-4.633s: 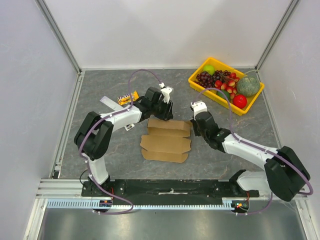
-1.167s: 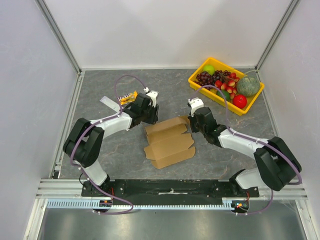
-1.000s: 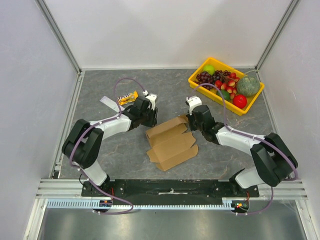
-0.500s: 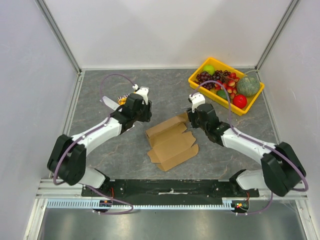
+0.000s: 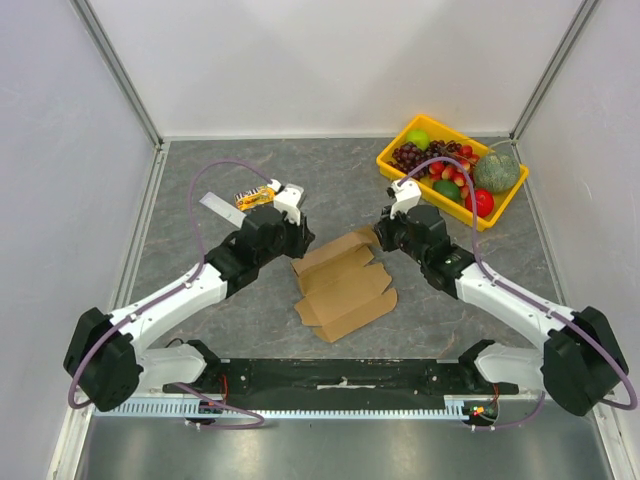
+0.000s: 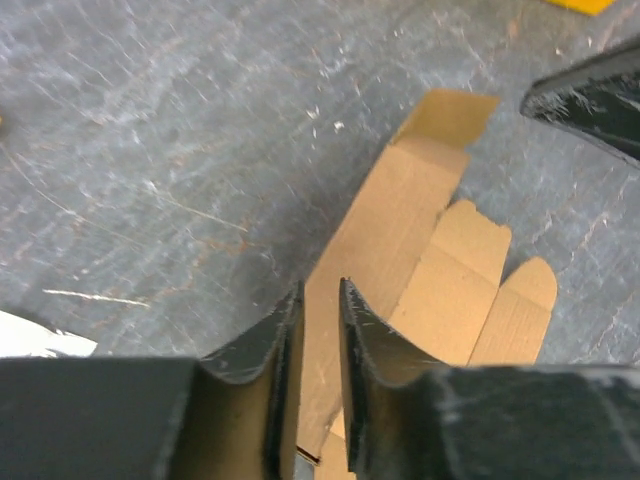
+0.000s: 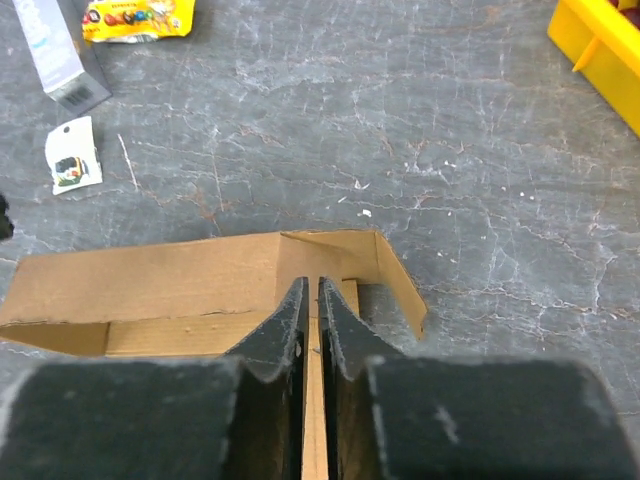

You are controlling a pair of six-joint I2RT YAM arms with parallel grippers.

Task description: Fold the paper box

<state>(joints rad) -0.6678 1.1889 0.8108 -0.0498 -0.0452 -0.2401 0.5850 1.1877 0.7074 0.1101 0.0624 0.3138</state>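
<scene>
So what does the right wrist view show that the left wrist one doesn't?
Only right wrist: a candy packet, a white tag, and the right pincer closed and empty above the box. Only left wrist: the flat rounded flaps and the left pincer by the box's edge. Both: the box, the grey table and a bit of yellow tray.

The grey marbled tabletop [image 5: 200,165] carries a brown creased cardboard sheet [image 5: 345,290] near its middle, one flap raised. A yellow plastic tray of fruit [image 5: 388,163] sits at the far right. On the far left lie a yellow snack packet [image 5: 255,197], a pale grey strip [image 5: 217,207], possibly a sachet, and a small white printed tag [image 7: 73,155].
</scene>
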